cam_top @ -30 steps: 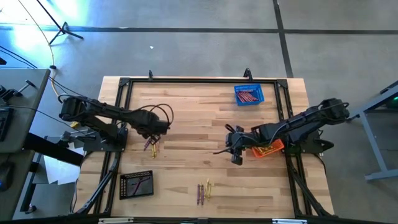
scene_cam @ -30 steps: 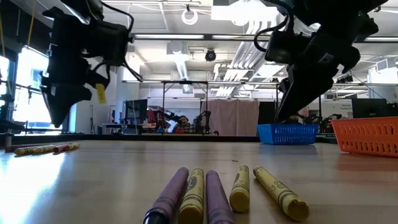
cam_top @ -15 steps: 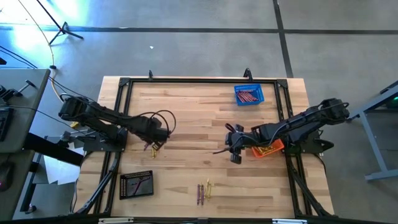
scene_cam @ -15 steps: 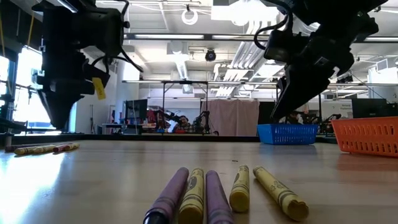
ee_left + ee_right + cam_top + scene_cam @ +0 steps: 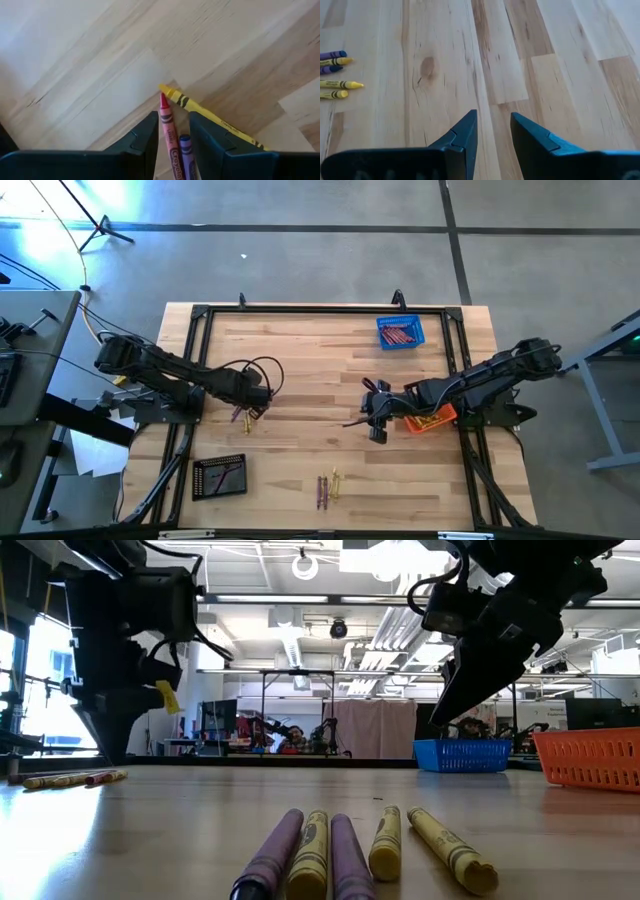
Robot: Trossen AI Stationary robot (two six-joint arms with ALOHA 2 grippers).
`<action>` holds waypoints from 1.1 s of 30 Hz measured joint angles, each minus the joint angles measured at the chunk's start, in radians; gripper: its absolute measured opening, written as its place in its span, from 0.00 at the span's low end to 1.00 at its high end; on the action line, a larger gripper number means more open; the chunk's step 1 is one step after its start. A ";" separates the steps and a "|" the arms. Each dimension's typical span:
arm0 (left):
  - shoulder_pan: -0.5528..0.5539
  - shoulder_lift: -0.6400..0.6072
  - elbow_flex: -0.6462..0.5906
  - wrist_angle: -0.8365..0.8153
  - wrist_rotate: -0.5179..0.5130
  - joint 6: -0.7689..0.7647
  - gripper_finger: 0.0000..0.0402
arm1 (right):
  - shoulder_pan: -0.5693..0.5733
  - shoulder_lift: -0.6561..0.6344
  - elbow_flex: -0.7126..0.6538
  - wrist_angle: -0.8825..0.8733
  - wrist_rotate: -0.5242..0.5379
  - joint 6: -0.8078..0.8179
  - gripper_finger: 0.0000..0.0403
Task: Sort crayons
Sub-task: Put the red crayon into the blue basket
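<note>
High view shows red crayons (image 5: 399,334) already in the blue basket (image 5: 400,332), while loose ones (image 5: 170,125) lie between the left gripper (image 5: 172,131)'s spread fingers and the right gripper (image 5: 492,131) hangs parted, empty.

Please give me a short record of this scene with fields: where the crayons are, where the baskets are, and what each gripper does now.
left gripper: open, low over three crayons, red crayon between its fingers
right gripper: open, empty, above bare table beside orange basket
loose crayons: five at the near edge, purple and yellow
blue basket: far right, red-orange crayons inside
black basket: near left
</note>
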 joint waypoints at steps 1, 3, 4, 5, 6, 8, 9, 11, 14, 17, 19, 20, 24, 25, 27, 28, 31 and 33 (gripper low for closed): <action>0.000 0.000 0.000 0.000 0.000 0.000 0.24 | 0.000 0.000 0.000 0.000 0.000 0.000 0.25; 0.000 0.000 0.000 -0.001 0.006 -0.001 0.24 | 0.000 0.000 0.000 0.002 0.000 0.002 0.25; 0.000 0.000 0.000 -0.001 0.015 -0.001 0.24 | 0.000 0.000 0.000 0.004 0.000 0.002 0.25; 0.000 0.000 0.000 -0.002 0.018 -0.002 0.24 | 0.000 0.000 0.000 0.004 0.000 0.001 0.25; 0.000 0.000 0.000 -0.002 0.019 -0.003 0.24 | 0.000 0.000 0.000 0.004 0.000 0.001 0.25; 0.000 0.000 0.000 -0.003 0.018 -0.003 0.24 | 0.000 0.000 0.000 0.004 0.000 0.000 0.25; 0.000 0.000 0.000 -0.003 0.017 -0.003 0.24 | 0.000 0.000 0.000 0.005 0.000 0.000 0.25; 0.000 0.000 0.000 -0.003 0.015 -0.003 0.24 | 0.000 0.000 0.000 0.005 -0.001 0.000 0.25; 0.000 0.000 -0.026 0.008 0.015 -0.028 0.24 | 0.000 0.000 0.000 0.004 -0.001 0.000 0.25; 0.000 0.000 -0.068 0.025 0.036 -0.065 0.24 | 0.000 0.000 0.000 0.004 -0.001 -0.001 0.25; -0.001 -0.003 -0.083 0.042 0.039 -0.082 0.24 | 0.000 0.000 0.000 0.005 -0.001 -0.006 0.25; -0.001 -0.004 -0.088 0.045 0.039 -0.089 0.24 | 0.000 0.000 0.000 0.004 -0.001 -0.007 0.25; -0.001 -0.003 -0.108 0.073 0.041 -0.105 0.24 | 0.000 0.000 0.000 0.005 -0.001 -0.008 0.25; -0.001 -0.004 -0.115 0.085 0.042 -0.111 0.24 | 0.000 0.000 0.000 0.005 -0.001 -0.008 0.25; -0.001 -0.006 -0.127 0.105 0.041 -0.124 0.22 | 0.000 0.000 0.000 0.005 -0.001 -0.008 0.25; -0.002 -0.006 -0.130 0.109 0.041 -0.131 0.20 | 0.000 0.000 0.000 0.005 -0.001 -0.008 0.25; -0.002 -0.006 -0.132 0.104 0.044 -0.138 0.12 | 0.000 0.000 0.000 0.005 -0.001 -0.004 0.25; -0.002 -0.008 -0.132 0.099 0.042 -0.134 0.05 | 0.000 0.000 0.000 0.011 -0.001 -0.005 0.25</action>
